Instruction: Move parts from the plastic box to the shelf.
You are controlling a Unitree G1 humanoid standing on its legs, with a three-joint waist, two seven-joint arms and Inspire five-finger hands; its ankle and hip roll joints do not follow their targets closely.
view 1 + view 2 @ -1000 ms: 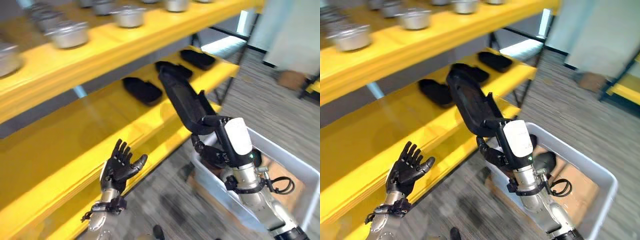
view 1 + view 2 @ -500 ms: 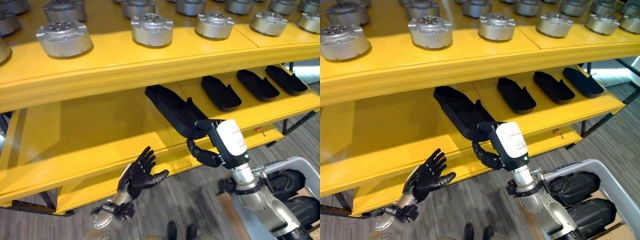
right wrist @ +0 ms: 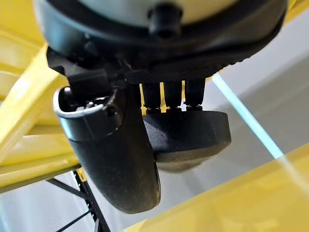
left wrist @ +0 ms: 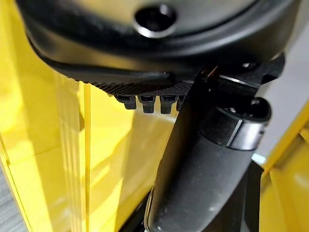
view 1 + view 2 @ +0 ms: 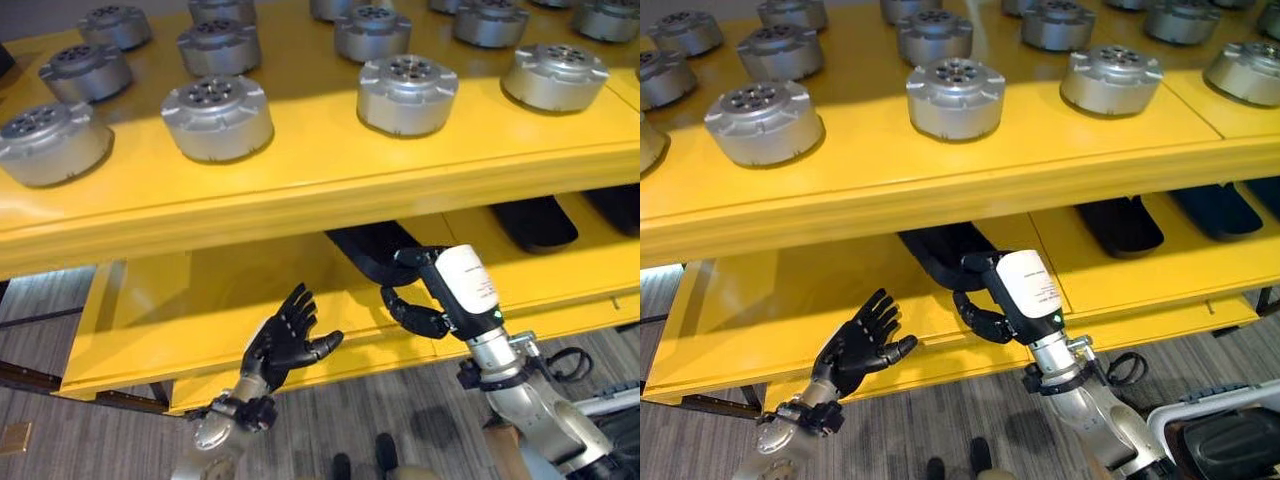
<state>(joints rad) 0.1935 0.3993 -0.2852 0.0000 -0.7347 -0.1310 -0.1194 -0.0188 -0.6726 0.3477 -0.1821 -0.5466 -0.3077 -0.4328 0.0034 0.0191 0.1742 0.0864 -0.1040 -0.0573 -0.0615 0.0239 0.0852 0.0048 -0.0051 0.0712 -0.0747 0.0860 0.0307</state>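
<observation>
My right hand (image 5: 418, 303) is shut on a long black tray-like part (image 5: 375, 252), whose far end reaches in under the top board of the yellow shelf (image 5: 300, 190), over the middle board. In the right wrist view the fingers (image 3: 174, 94) curl round the black part (image 3: 186, 137). My left hand (image 5: 288, 338) is open, fingers spread, raised in front of the middle board's edge and holding nothing; the left wrist view looks past its fingers (image 4: 145, 101) at the yellow shelf (image 4: 53, 145). A corner of the grey plastic box (image 5: 1210, 415) shows at the lower right.
Several silver round metal parts (image 5: 215, 115) stand in rows on the top board. More black tray-like parts (image 5: 1120, 225) lie on the middle board to the right. Grey floor lies below the shelf.
The camera has swung left and up, so the shelf now fills the view. My right hand has carried the black part further in under the top board. The left hand stays open.
</observation>
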